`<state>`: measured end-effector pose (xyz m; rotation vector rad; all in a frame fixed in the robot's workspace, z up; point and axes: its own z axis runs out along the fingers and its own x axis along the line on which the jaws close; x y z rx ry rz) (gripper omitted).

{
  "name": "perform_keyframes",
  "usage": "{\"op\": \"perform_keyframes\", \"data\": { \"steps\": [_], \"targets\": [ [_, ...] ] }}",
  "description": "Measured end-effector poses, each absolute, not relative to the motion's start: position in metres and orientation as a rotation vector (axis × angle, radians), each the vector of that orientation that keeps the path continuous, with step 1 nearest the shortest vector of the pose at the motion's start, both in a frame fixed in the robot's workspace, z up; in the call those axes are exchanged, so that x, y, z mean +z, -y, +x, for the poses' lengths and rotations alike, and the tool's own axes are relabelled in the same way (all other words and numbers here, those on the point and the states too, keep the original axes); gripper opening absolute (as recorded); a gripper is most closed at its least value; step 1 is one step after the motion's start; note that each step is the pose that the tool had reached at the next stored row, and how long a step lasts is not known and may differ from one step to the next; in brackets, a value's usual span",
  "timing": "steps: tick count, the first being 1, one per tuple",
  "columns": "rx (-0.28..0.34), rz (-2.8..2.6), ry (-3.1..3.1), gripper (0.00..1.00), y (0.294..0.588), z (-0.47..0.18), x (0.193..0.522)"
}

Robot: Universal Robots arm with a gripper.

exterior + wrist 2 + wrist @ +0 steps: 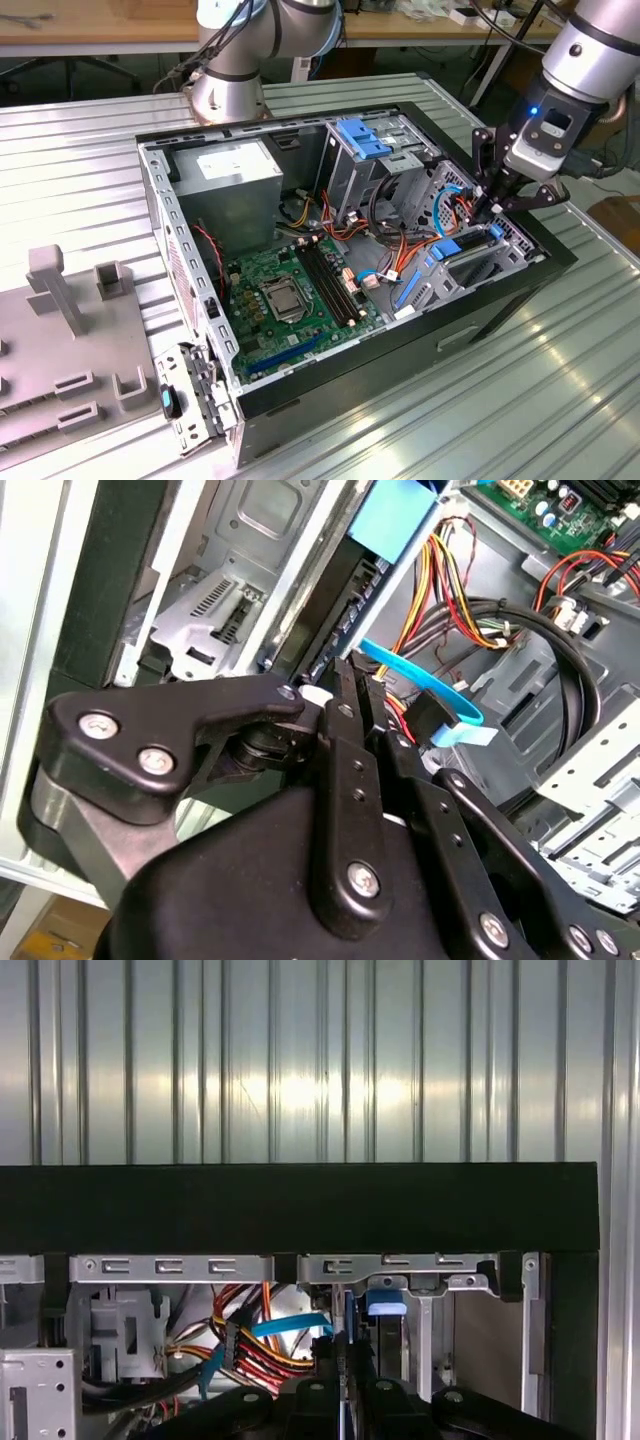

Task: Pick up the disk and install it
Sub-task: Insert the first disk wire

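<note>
The disk (468,258) stands on edge in the bay at the case's front corner, on the exterior view's right, dark with blue side rails. My gripper (490,208) reaches down into the case right above it, its thin fingers drawn together on something thin. In the second wrist view the gripper (352,675) has its tips against the dark edge of the disk (335,620), which sits between metal bay walls. In the first wrist view a blue rail tab of the disk (385,1307) shows just beside the gripper (340,1355).
The open computer case (500,300) lies on a ribbed metal table. Inside are a grey power supply (235,170), a drive cage with a blue latch (362,140), the motherboard (290,290) and loose cables (440,705). A grey fixture (70,340) sits on the exterior view's left.
</note>
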<state>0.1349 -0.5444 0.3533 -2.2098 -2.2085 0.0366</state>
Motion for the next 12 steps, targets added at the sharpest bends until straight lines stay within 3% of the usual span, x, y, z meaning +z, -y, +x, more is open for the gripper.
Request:
{"op": "perform_keyframes", "data": {
  "steps": [12],
  "targets": [
    [0.033,-2.187,2.231,0.16,0.5518,0.1332,0.3513]
  ]
}}
